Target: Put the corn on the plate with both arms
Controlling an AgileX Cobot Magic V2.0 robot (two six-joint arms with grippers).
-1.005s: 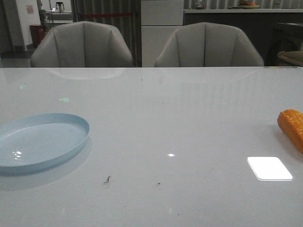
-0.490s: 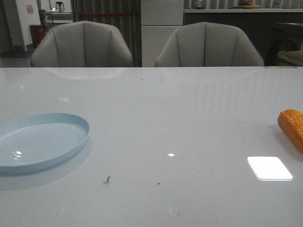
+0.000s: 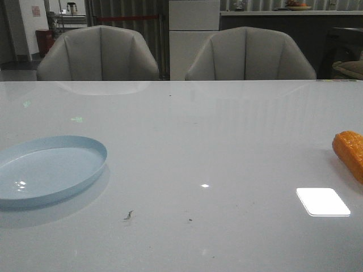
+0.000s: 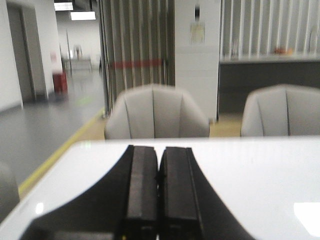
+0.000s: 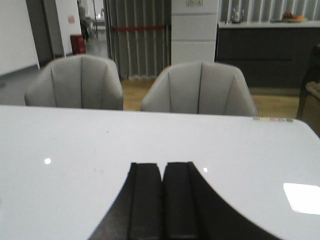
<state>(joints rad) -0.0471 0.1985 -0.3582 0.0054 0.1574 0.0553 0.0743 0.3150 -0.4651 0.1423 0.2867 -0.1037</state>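
Note:
The pale blue plate (image 3: 48,169) lies on the white table (image 3: 198,147) at the left, empty. The orange corn (image 3: 350,152) lies at the table's right edge, partly cut off by the frame. Neither arm shows in the front view. In the left wrist view my left gripper (image 4: 159,150) is shut and empty, its black fingers pressed together over bare table. In the right wrist view my right gripper (image 5: 162,166) is shut and empty over bare table. Neither wrist view shows the corn or the plate.
Two grey chairs (image 3: 99,54) (image 3: 249,54) stand behind the table's far edge. A bright square light reflection (image 3: 323,201) lies on the table near the corn. Small dark specks (image 3: 129,215) lie on the table's front part.

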